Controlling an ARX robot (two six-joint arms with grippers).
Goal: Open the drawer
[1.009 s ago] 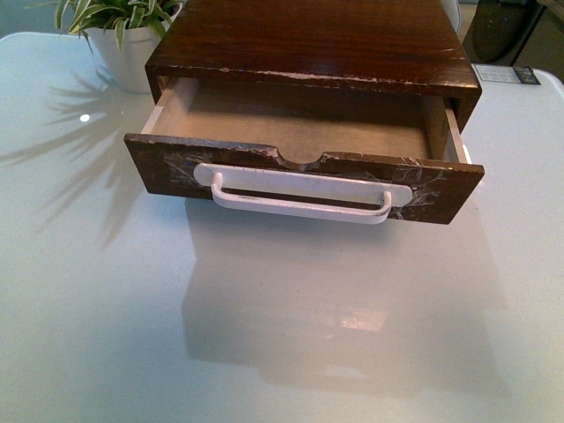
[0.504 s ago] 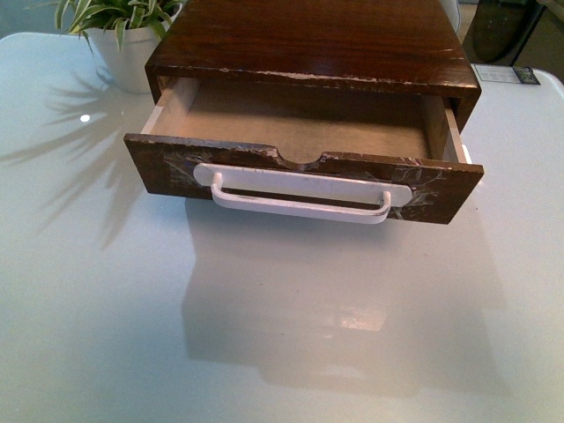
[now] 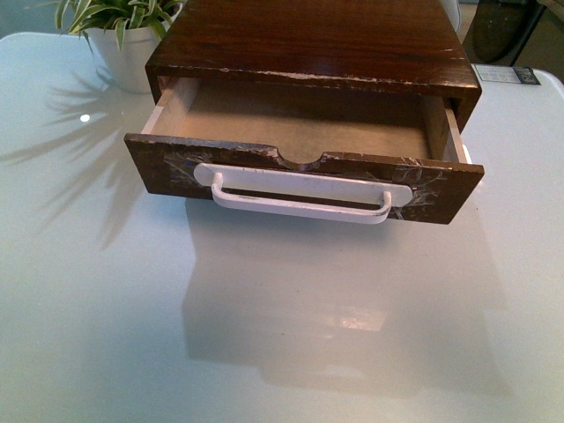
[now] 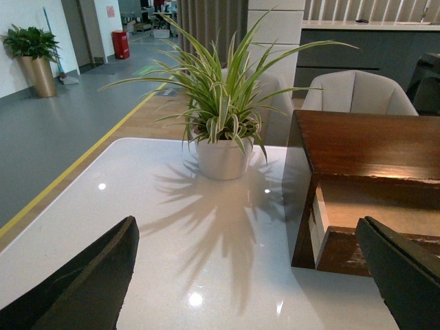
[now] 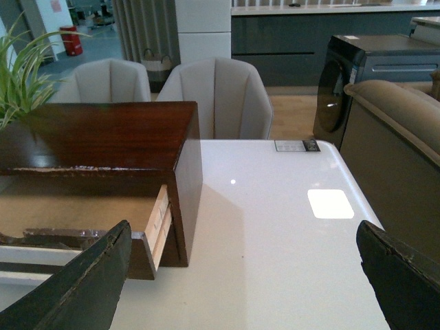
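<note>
Front view looks down on the wide dark-brown wooden drawer (image 3: 302, 181) from close; both wrist views, low beside it, share it.

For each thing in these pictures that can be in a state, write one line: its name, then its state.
drawer: pulled out, open, nothing in the visible interior.
white bar handle: free, nothing gripping it.
left gripper: open, holding nothing.
right gripper: open, holding nothing.
potted plant: upright on the table.

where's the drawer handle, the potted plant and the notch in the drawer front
drawer handle (image 3: 301, 204), front view, middle of the white bar
potted plant (image 4: 222, 157), left wrist view, white pot body
notch (image 3: 302, 162), front view, bottom of the half-round cut in the top edge
</note>
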